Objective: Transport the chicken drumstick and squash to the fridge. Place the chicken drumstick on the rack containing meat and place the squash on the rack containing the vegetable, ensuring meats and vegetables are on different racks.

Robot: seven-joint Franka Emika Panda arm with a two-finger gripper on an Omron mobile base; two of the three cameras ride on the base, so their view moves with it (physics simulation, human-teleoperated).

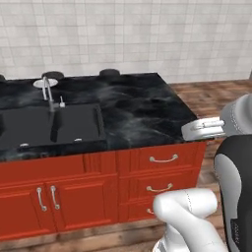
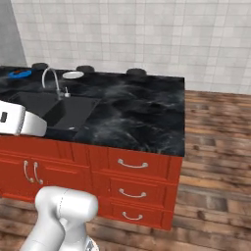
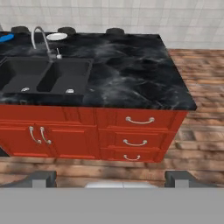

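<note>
The robot's gripper (image 3: 109, 177) hangs well back from a black marble counter (image 3: 131, 74) on red cabinets (image 3: 65, 131). Its two fingertips (image 3: 43, 178) stand wide apart with nothing between them, pointing toward twelve o'clock at the cabinet front.

I can't spot the chicken drumstick, the squash or the fridge from here, so which way they lie from the fingers can't be told. My guess is the base has to drive or turn before any reach makes sense; neither item looks to be collected yet.

Counting what is there: one sink (image 3: 43, 76) with two basins at about ten o'clock in the hand view, and one curved faucet (image 3: 41, 39) behind it. There is one small white plate (image 3: 57, 36) near the back wall and one blue thing (image 2: 20, 74) at the far left edge. Three drawers (image 3: 139, 140) are stacked at the right end, and two cupboard-door handles (image 3: 37, 134) sit side by side under the sink.
</note>
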